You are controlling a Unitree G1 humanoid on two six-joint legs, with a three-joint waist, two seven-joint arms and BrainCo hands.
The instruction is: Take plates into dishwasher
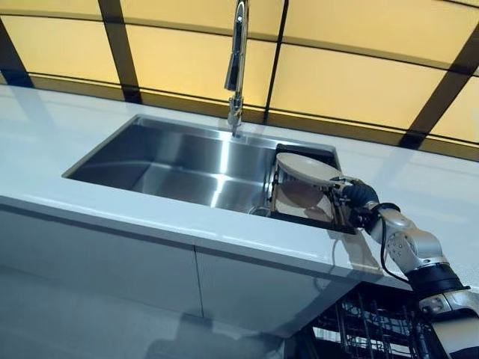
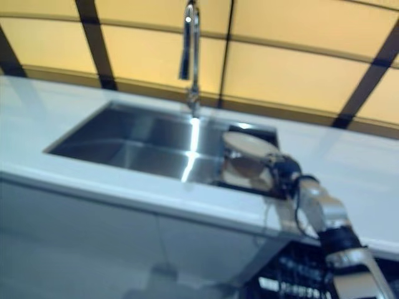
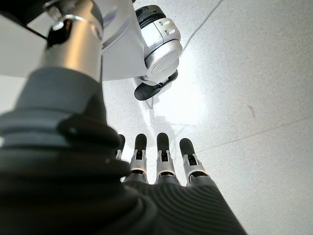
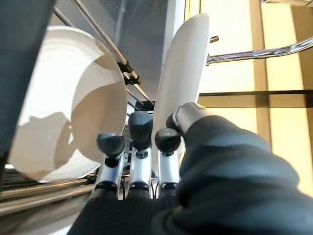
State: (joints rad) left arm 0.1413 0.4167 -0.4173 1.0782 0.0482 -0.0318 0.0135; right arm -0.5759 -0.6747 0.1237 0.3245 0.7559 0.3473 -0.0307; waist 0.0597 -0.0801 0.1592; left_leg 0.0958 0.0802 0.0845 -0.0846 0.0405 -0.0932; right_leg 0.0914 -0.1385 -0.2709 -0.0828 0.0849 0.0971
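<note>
Right robot hand (image 1: pixel 352 196) has its fingers (image 4: pixel 141 128) and thumb pinched on the rim of a plate (image 1: pixel 307 169), tilted above the rack (image 1: pixel 278 196) at the right end of the sink (image 1: pixel 179 161). Another plate (image 4: pixel 68 103) sits in that rack. Left robot hand (image 3: pixel 161 166) hangs over the floor, fingers straight, holding nothing

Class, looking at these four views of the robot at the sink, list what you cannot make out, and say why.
- Right hand grip on the raised plate: rim hidden behind the fingers, right wrist view.
- Dishwasher rack: cut off by the bottom edge, eye views.
- Second plate base: hidden by the rack wires.
</note>
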